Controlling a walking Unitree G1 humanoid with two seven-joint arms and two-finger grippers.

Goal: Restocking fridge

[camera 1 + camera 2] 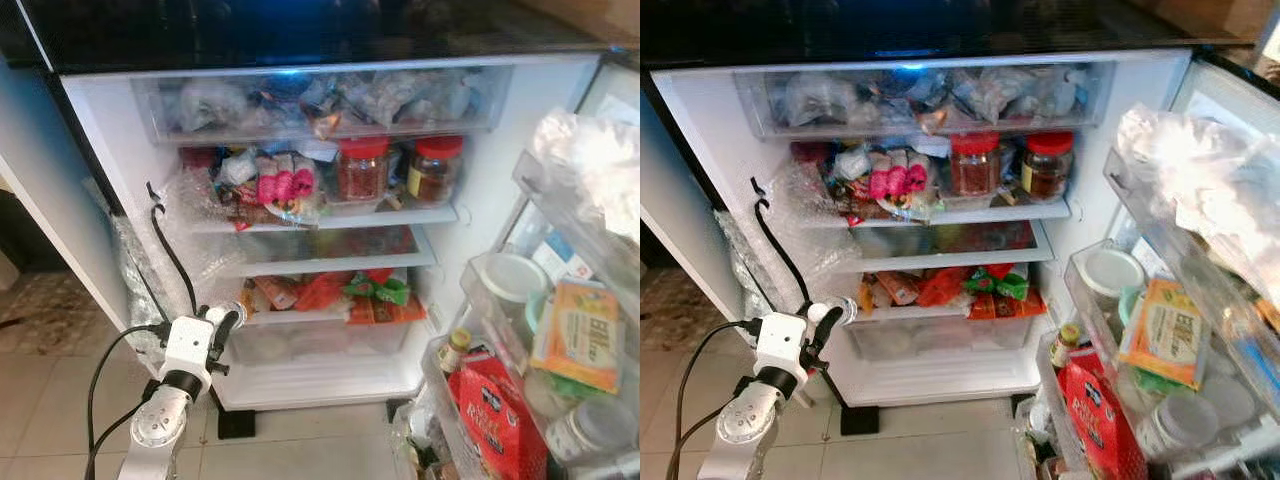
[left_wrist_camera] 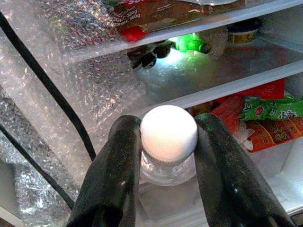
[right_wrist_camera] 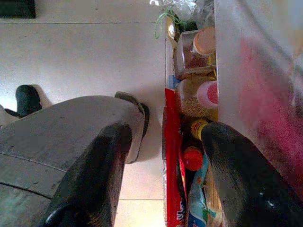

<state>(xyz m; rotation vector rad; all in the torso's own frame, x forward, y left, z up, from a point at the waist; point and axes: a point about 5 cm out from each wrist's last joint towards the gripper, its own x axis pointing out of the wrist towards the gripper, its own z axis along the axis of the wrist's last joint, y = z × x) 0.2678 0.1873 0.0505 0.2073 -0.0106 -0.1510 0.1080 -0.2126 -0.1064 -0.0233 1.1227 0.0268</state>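
The fridge (image 1: 120, 130) stands open in front of me, its shelves packed with food. My left gripper (image 1: 226, 322) is low at the fridge's left side, level with the bottom shelf, shut on a small clear bottle with a white cap (image 2: 169, 134). The cap (image 1: 238, 312) points into the fridge, and both black fingers (image 2: 118, 165) press on the cap's sides. In the right wrist view my right gripper (image 3: 168, 130) hangs open and holds nothing. It is above the floor, beside the bottom door bin (image 3: 189, 142).
Two red-lidded jars (image 1: 362, 165) stand on an upper shelf, with snack packets (image 1: 330, 290) lower down above a clear drawer (image 1: 320, 340). Bubble wrap and a black cable (image 1: 170, 250) line the left wall. The door bins at right hold a red bag (image 1: 495, 410), an orange box (image 1: 580, 335) and tubs.
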